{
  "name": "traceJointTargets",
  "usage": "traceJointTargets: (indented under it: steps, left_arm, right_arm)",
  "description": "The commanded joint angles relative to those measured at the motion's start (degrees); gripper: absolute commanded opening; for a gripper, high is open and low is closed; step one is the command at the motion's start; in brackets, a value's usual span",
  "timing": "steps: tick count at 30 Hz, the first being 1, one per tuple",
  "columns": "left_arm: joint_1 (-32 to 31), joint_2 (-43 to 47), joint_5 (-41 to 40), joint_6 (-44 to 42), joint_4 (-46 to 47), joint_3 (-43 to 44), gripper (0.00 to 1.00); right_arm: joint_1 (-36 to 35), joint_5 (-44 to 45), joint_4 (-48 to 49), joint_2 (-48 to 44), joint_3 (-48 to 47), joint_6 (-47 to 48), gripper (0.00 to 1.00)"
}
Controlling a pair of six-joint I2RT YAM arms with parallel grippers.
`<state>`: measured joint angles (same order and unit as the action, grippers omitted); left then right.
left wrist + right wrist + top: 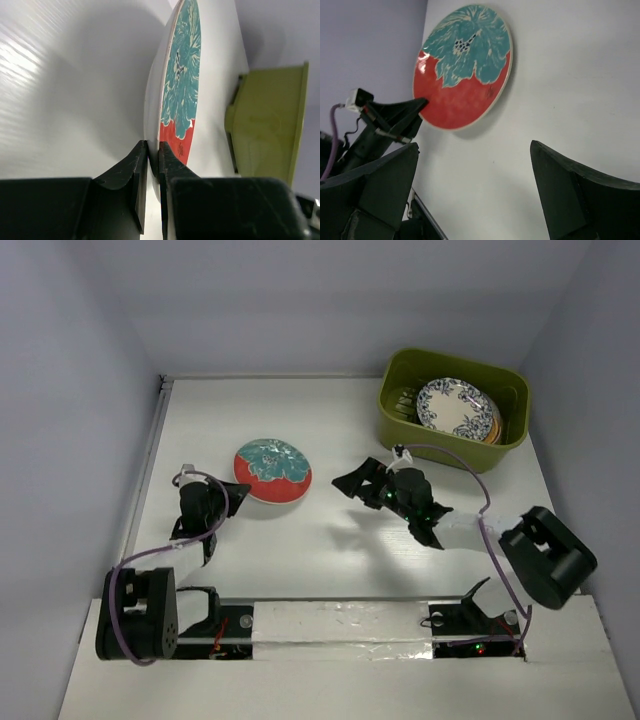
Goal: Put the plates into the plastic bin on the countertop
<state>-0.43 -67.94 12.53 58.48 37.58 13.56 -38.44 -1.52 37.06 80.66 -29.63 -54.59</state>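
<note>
The red-teal floral plate [273, 469] is near the middle left of the white countertop [330, 550]. My left gripper [238, 490] is shut on its near left rim, jaws pinching the edge; the plate [180, 85] stands nearly edge-on in the middle of the left wrist view. My right gripper [350, 482] is open and empty, to the right of that plate [462, 62]. The olive-green plastic bin [452, 407] stands at the back right and holds a stack of plates, the white-blue patterned plate [456, 408] on top and an orange rim below it. The other plates are hidden.
The bin [267, 125] shows beyond the plate in the left wrist view. Grey walls close the left, back and right. A taped mounting strip [340, 625] runs along the near edge by the arm bases.
</note>
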Motion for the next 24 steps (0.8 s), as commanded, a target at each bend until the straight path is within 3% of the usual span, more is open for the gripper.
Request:
traceJointTargets:
  steps: [1, 9, 13, 16, 19, 20, 24]
  left_arm:
    - [-1.24, 8.08, 9.17, -0.03, 8.66, 0.24, 0.00]
    - [-1.24, 17.22, 17.59, 2.86, 8.73, -2.93, 0.00]
    - [-1.77, 19.60, 21.73, 3.84, 8.03, -2.05, 0.00]
    - [-1.77, 20.22, 26.56, 3.84, 7.68, -0.56, 0.00]
    - [-1.77, 21.18, 30.79, 5.76, 9.26, 0.23, 0.00]
    - [-2.38, 21.71, 31.40, 6.12, 9.18, 0.76, 0.00]
    - [-2.39, 26.09, 31.94, 3.07, 2.44, 2.96, 0.00]
  right_arm:
    - [-0.50, 2.31, 10.22, 3.96, -3.77, -2.01, 0.98]
    - [-1.64, -0.76, 15.23, 15.65, -5.53, -5.61, 0.99]
    - [-2.26, -2.87, 18.57, 16.98, -5.62, -6.23, 0.98]
    - [-2.26, -3.84, 19.54, 15.67, -5.97, -5.62, 0.90]
    - [-2.26, -4.72, 22.77, 14.61, -5.44, -5.44, 0.63]
    - [-2.26, -4.81, 23.93, 14.18, -5.09, -6.14, 0.44]
    - [-2.26, -3.07, 26.75, 10.40, -2.55, -7.02, 0.05]
